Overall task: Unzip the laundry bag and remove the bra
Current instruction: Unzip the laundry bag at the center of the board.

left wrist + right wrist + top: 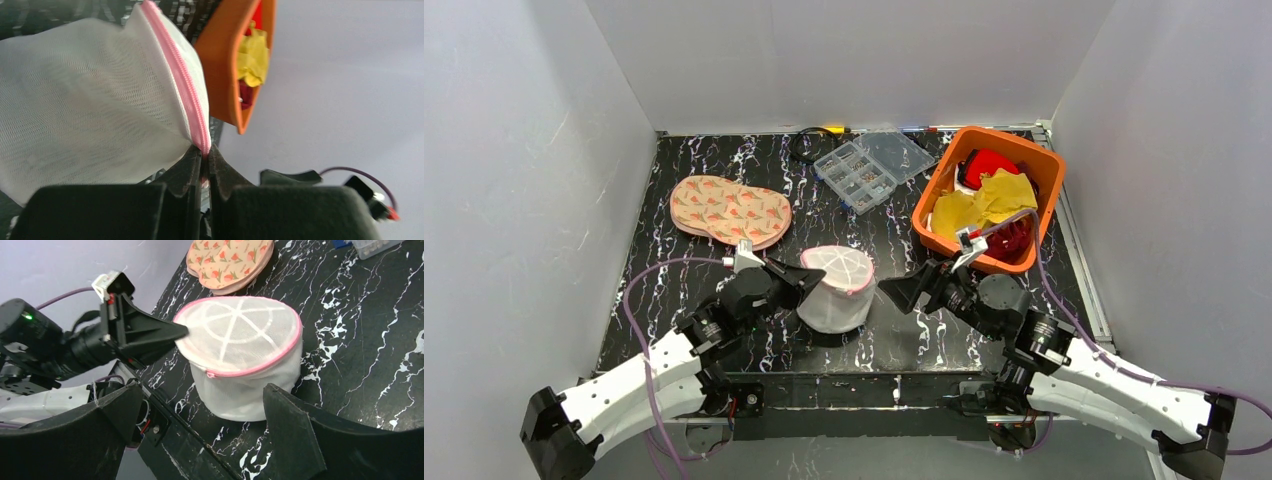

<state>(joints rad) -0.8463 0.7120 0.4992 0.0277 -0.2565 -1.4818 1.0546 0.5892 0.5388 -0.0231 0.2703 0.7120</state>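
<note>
The laundry bag (836, 290) is a round white mesh pod with a pink zip rim, standing near the table's front middle with its ribbed flat face up. It also shows in the right wrist view (240, 360), where its zip looks closed and the small pull (210, 374) sits on the near side. My left gripper (817, 275) is shut on the pink zip rim (186, 85) at the bag's left edge. My right gripper (896, 292) is open and empty, just right of the bag, its fingers (285, 412) apart. A peach floral bra-shaped piece (729, 210) lies behind the bag. The bag's inside is hidden.
An orange bin (1044, 175) with yellow cloth and red items stands at the back right. A clear compartment box (872, 165) lies open at the back middle, with a black cable (809, 140) beside it. White walls close three sides.
</note>
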